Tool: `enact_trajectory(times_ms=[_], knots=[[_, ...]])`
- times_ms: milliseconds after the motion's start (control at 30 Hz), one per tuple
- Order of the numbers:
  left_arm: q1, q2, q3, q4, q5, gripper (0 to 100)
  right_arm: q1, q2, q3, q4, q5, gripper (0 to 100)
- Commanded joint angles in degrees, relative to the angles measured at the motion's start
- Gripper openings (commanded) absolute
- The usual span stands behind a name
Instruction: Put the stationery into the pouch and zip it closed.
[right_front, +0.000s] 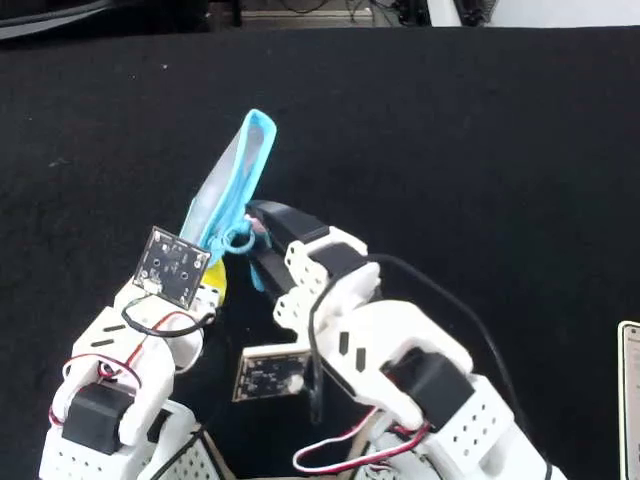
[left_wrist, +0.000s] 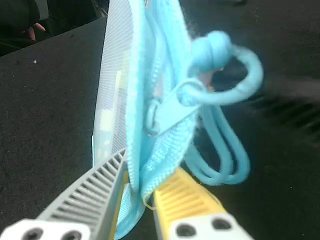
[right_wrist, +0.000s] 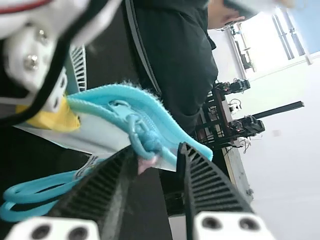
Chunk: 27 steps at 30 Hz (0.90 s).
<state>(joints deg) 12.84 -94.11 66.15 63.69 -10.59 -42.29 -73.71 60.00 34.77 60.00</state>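
Note:
A light blue mesh pouch (right_front: 235, 170) is held up above the black table, zip side up. My left gripper (right_front: 214, 272) is shut on its near end; in the left wrist view the grey finger (left_wrist: 100, 185) and the yellow finger (left_wrist: 185, 195) pinch the zip edge (left_wrist: 137, 165) just below the slider (left_wrist: 165, 112). A blue pull cord (left_wrist: 225, 95) loops off the slider. My right gripper (right_front: 258, 225) is at the pouch's side by the cord loop (right_front: 238, 241). Its black fingers (right_wrist: 205, 185) stand open on either side of the cord's knot (right_wrist: 142, 142). Any stationery is hidden.
The black table (right_front: 480, 150) stretches open to the right and behind the pouch. A white flat object (right_front: 630, 400) lies at the right edge. Both arms crowd the near middle, close together.

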Motion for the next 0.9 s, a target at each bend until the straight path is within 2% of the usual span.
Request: enact_trajectory(times_ms=[0, 300, 500, 667, 867], knots=[[0.04, 0.26, -1.63, 0.88, 0.09, 3, -1.76, -2.51, -4.7, 3.6, 0.18, 13.4], [0.04, 0.26, -1.54, 0.88, 0.09, 3, -2.29, 0.84, -4.7, 3.69, 0.18, 13.3], [0.04, 0.26, -1.54, 0.88, 0.09, 3, -2.29, 1.63, -4.26, -0.88, 0.18, 12.8], [0.04, 0.26, -1.45, 0.88, 0.09, 3, -2.37, 1.1, -4.7, -1.05, 0.18, 0.7], [0.04, 0.26, -1.45, 0.88, 0.09, 3, -2.02, 1.1, -4.7, -1.05, 0.18, 1.0]])
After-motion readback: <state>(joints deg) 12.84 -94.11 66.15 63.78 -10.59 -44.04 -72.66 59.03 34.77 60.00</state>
